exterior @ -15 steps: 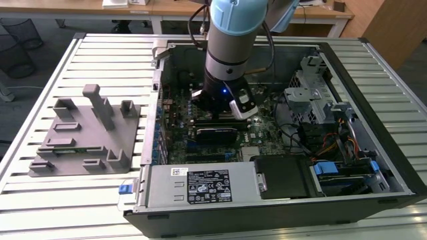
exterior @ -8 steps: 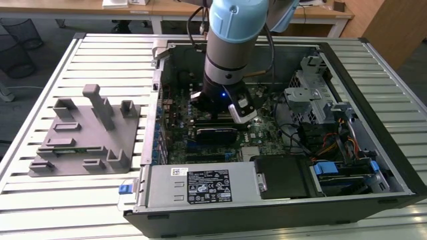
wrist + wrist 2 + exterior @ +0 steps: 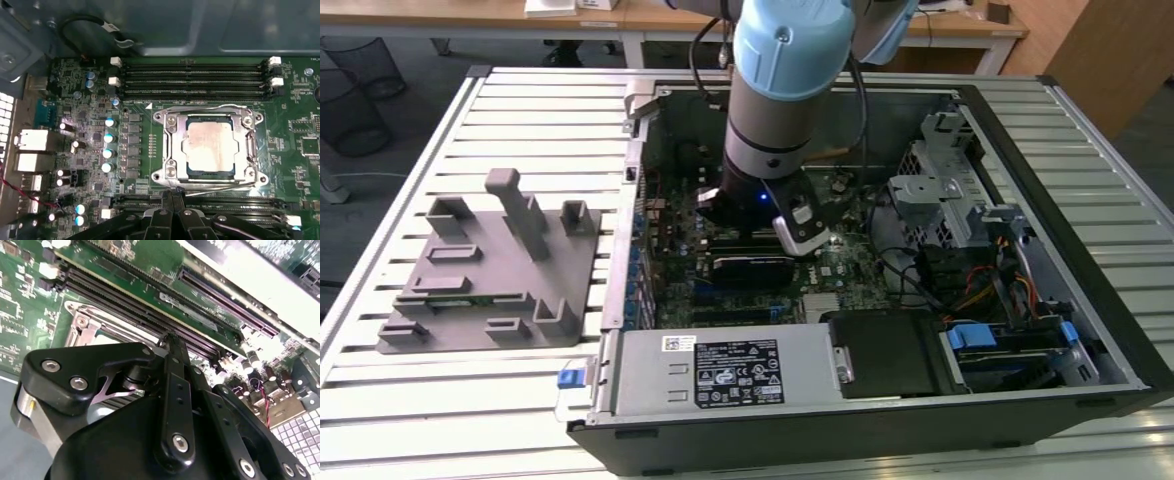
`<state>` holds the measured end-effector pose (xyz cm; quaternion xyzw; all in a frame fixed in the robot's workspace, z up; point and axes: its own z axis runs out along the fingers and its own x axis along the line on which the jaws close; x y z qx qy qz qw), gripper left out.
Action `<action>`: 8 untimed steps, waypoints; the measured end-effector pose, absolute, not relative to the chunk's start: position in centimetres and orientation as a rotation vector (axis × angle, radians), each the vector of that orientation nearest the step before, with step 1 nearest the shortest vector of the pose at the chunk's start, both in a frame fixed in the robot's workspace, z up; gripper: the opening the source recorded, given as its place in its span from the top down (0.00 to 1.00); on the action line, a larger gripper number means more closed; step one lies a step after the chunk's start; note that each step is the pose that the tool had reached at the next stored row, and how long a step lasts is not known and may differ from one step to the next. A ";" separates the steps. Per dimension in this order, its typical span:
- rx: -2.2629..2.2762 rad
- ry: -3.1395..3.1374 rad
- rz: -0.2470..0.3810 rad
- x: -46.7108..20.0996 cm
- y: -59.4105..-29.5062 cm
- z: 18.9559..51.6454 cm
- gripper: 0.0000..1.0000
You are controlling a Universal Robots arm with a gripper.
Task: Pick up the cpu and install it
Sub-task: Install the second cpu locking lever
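Pincer (image 3: 172,196) just beside socketed cpu (image 3: 209,146)

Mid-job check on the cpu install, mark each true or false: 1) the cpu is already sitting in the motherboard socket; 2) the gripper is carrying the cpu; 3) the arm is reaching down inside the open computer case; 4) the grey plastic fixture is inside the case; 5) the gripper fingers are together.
1) True: in the first wrist view the cpu lies inside the socket frame.
2) False: the gripper holds nothing; its fingertips sit beside the socket.
3) True: the arm goes down into the computer case.
4) False: the grey plastic fixture stands on the slatted table, at the exterior view's left of the case.
5) True: they meet at the tips.
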<state>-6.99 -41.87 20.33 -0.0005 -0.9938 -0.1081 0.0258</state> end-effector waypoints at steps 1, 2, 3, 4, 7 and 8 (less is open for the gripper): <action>-0.001 -3.071 -0.342 -7.1 -41.9 20.3 0.89; -0.001 -3.070 -0.348 -7.2 -41.9 20.2 0.89; -0.001 -3.070 -0.355 -7.3 -41.9 20.1 0.89; -0.001 -3.069 -0.360 -7.3 -41.9 20.0 0.89; 0.000 -3.067 -0.375 -7.4 -41.9 19.7 0.89; 0.000 -3.066 -0.382 -7.4 -41.9 19.6 0.89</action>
